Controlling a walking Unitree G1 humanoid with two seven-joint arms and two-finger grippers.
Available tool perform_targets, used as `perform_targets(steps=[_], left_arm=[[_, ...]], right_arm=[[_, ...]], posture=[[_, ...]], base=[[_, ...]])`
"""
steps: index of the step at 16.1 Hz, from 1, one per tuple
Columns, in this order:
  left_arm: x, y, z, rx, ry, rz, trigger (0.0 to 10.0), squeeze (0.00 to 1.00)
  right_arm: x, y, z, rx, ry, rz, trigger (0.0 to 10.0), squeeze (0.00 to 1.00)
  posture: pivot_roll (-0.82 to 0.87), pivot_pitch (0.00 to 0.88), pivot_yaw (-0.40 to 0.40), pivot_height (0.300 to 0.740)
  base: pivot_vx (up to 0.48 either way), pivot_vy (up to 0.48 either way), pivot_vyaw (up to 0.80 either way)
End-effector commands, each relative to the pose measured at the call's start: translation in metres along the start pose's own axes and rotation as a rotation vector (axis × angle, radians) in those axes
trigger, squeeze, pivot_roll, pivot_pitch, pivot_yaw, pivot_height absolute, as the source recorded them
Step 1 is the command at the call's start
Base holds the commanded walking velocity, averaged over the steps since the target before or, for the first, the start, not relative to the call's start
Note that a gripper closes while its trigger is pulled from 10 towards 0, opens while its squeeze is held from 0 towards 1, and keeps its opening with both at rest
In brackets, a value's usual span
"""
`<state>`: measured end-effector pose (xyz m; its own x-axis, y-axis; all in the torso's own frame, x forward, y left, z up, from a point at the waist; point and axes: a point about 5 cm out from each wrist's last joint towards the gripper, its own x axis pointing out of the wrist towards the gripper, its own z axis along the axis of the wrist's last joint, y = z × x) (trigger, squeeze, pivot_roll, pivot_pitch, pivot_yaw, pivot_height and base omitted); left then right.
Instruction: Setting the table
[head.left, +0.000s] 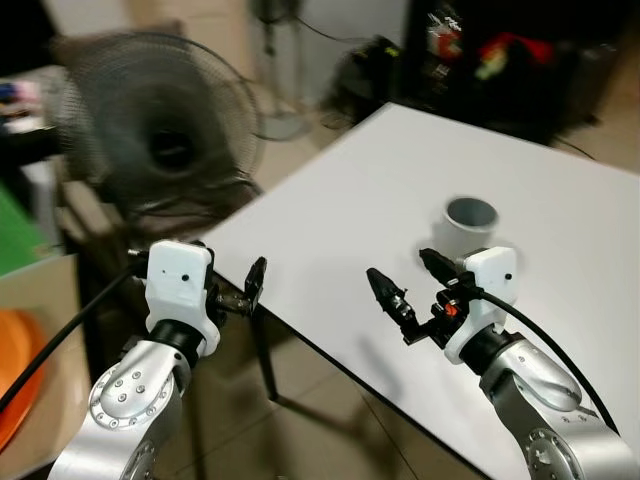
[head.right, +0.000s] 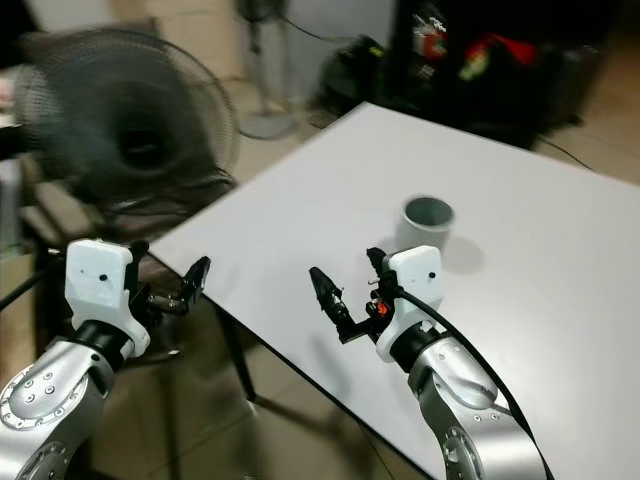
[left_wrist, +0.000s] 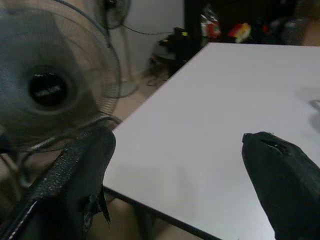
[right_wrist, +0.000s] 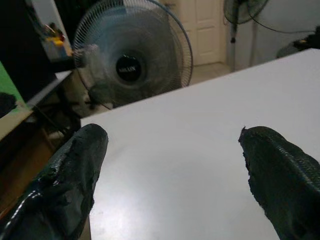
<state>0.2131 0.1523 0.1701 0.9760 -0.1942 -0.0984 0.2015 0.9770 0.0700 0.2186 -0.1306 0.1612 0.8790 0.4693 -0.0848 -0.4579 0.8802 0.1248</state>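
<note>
Nearest the camera, at about seven o'clock, the left gripper (head.left: 240, 290) hangs just off the corner of the white table (head.left: 400, 190) — its black fingers (left_wrist: 80, 170) are spread wide with nothing between them. At five o'clock the right gripper (head.left: 405, 285) hovers over the table's near edge, its jaws likewise wide apart and empty. Just beyond it, toward two o'clock, a grey cup (head.left: 470, 222) stands upright on the tabletop, mouth up, close to the right wrist but apart from the fingers. Farther off at ten o'clock a dark standing fan (head.left: 160, 140) faces the robot — behind it, a second fan (right_wrist: 242, 12) stands by a pale door (right_wrist: 210, 27).
</note>
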Motion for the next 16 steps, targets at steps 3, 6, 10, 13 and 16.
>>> perform_targets(steps=[3, 6, 10, 13, 16], left_arm=[[0.001, 0.0036, 0.0017, -0.005, -0.015, 0.029, 10.0, 0.0], [0.0035, 0.0068, 0.0034, -0.023, -0.023, 0.042, 10.0, 0.0], [0.0012, 0.0036, 0.003, -0.033, -0.025, 0.035, 10.0, 0.0], [-0.0003, 0.0041, 0.0071, -0.031, -0.047, 0.034, 10.0, 0.0], [-0.0026, 0.0042, 0.0042, 0.003, -0.021, 0.031, 10.0, 0.0]], right_arm=[[-0.0022, -0.0012, 0.0, 0.009, -0.012, -0.014, 10.0, 1.0], [-0.0009, -0.0004, -0.0011, -0.001, -0.006, -0.015, 10.0, 1.0], [0.0019, -0.0051, 0.0012, -0.014, -0.004, -0.039, 10.0, 1.0], [0.0025, -0.0017, 0.0, -0.007, 0.003, -0.01, 10.0, 1.0], [0.0017, 0.0022, -0.0047, 0.023, 0.019, 0.01, 10.0, 1.0]], posture=[[-0.04, 0.0, 0.076, 0.74], [-0.04, 0.0, 0.068, 0.74], [-0.04, 0.0, 0.06, 0.74], [-0.03, 0.0, 0.057, 0.74], [-0.03, 0.0, 0.061, 0.74]], base=[[0.0, 0.0, 0.8], [0.0, 0.0, 0.8], [0.0, 0.0, 0.8], [0.0, 0.0, 0.8], [0.0, 0.0, 0.8]])
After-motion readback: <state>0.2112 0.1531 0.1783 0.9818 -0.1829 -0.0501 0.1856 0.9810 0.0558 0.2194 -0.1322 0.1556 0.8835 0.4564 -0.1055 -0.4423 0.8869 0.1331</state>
